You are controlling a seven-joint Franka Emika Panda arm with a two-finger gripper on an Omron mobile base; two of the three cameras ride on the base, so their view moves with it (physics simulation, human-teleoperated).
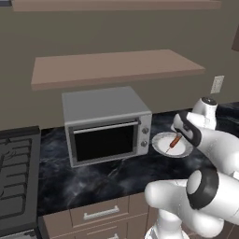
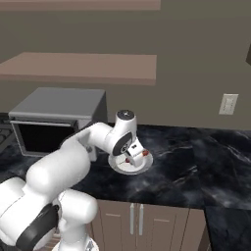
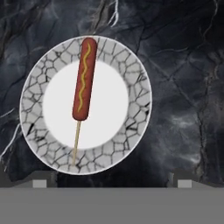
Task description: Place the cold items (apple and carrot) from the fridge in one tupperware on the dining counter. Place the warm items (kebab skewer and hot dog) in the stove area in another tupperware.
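Observation:
A hot dog (image 3: 84, 81) on a thin wooden stick, with a line of mustard along it, lies on a round white plate (image 3: 140, 78) with a cracked-pattern rim. The plate (image 1: 158, 145) rests on the black marble counter to the right of the toaster oven. My gripper (image 3: 111, 181) hovers directly above the plate, pointing down, open, with its fingertips (image 3: 39, 181) wide apart and nothing between them. From the left base view the hot dog (image 1: 175, 141) shows just below the hand (image 1: 186, 127). In the right base view the hand (image 2: 131, 148) covers part of the plate (image 2: 122, 169).
A silver toaster oven (image 1: 106, 123) stands on the counter left of the plate, door shut. A stove (image 1: 16, 172) sits at the far left. A wooden shelf (image 1: 116, 67) hangs above. Open marble counter (image 2: 196, 162) stretches to the right. Drawers (image 1: 100, 212) sit below.

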